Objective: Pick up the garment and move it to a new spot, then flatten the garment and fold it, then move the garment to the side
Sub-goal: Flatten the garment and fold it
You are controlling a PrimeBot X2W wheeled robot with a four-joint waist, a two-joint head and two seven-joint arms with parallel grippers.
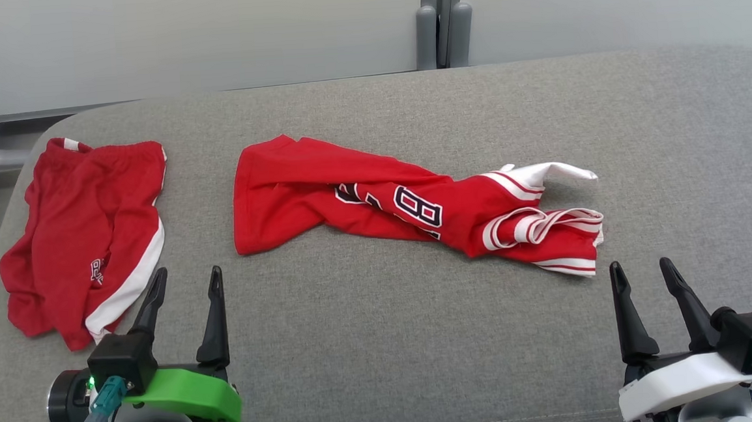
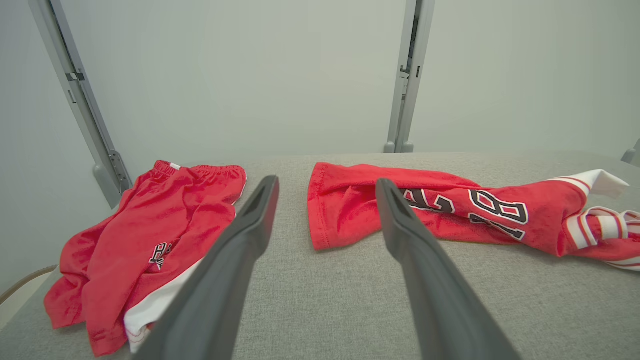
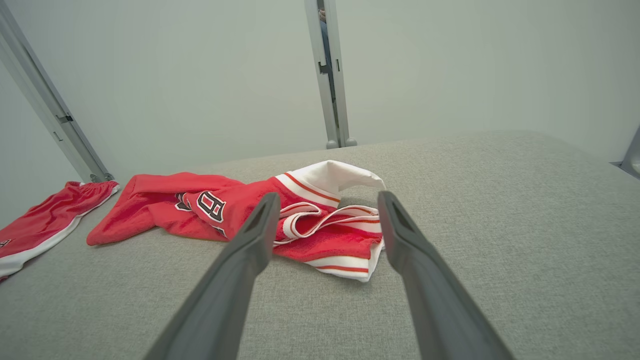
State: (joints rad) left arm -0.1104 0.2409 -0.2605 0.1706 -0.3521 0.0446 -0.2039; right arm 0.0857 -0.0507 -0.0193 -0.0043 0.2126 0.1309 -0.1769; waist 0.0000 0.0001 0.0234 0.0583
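I hold the left gripper and right gripper low, pointing forward, each spread wide and empty. The crumpled red-and-white fabric jersey lies ahead between them, untouched.

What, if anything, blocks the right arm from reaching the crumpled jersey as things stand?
Nothing visible, so probably yes, it can: the right gripper, jaws open, sits just short of the striped end of the jersey, with bare grey cushion between them.

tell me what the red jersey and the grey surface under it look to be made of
Red jersey: looks like a soft synthetic knit, probably polyester; matte, limp, twisted into loose folds. Grey surface: seemingly woven upholstery cloth over padding; matte, flecked weave, rounded edges.
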